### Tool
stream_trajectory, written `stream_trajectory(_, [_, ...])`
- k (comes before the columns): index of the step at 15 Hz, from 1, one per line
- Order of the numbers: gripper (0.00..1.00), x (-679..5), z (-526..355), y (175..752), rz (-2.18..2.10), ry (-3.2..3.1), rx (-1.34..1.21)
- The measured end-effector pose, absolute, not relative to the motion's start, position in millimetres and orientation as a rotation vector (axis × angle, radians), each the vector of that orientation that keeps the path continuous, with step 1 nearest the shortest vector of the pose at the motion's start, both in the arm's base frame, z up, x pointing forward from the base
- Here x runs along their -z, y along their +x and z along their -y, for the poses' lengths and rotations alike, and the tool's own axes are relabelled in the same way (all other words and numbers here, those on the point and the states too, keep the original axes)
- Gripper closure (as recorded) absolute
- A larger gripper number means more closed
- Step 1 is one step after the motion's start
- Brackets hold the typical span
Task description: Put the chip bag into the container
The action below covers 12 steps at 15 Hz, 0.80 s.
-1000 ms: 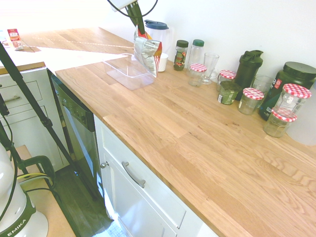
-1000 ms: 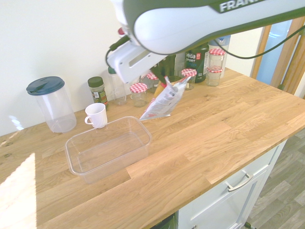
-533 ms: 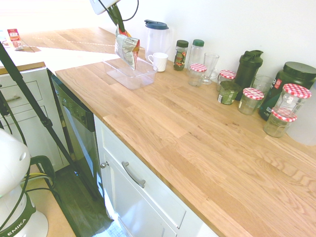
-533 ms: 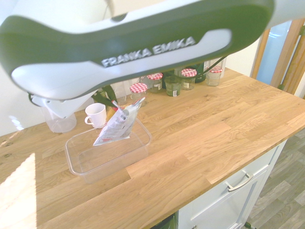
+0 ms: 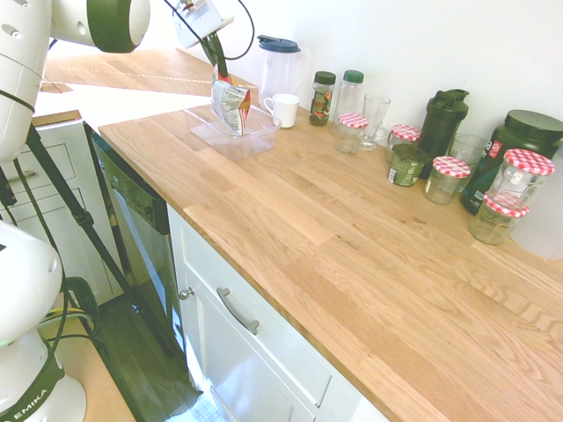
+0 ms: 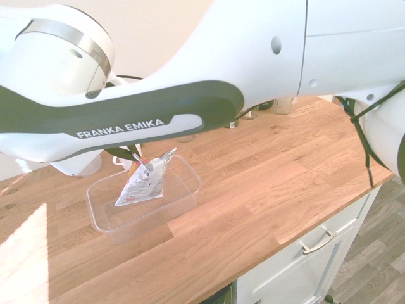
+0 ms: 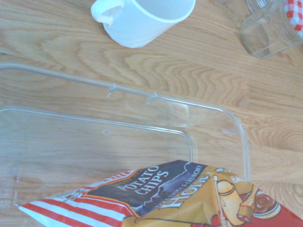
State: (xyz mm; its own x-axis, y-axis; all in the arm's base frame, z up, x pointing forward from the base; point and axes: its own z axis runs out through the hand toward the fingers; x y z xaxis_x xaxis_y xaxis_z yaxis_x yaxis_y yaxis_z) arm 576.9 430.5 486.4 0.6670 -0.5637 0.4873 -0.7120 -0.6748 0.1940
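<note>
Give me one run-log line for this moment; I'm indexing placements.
tool: shut on chip bag | bag: hanging tilted over container | mug: upright beside container | release: not yet

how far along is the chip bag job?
Done: chip bag picked up, pinched at its top by the jaws, and brought to the clear tub.
In hand: bag hangs over the tub's opening.
Left: likely lower a bit, release, back off; jaws are shut on it.

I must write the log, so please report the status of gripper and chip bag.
Gripper shut on chip bag. Bag over the clear container, tilted. Nothing seen blocking.
</note>
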Motion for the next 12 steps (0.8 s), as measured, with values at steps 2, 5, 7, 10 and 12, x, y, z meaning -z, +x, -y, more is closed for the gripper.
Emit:
stream_trajectory(2, [0.00,-486.0,-431.1,576.8,1.006,2.510,-0.547])
stream_trajectory(5, [0.00,-484.0,-425.9,580.7,1.020,2.510,-0.526])
stream_trajectory(7, [0.00,-481.9,-422.9,583.0,1.029,2.512,-0.511])
stream_trajectory(10, [0.00,-475.2,-418.4,587.3,1.043,2.517,-0.485])
stream_trajectory(12, [0.00,-467.7,-417.4,589.3,1.050,2.520,-0.480])
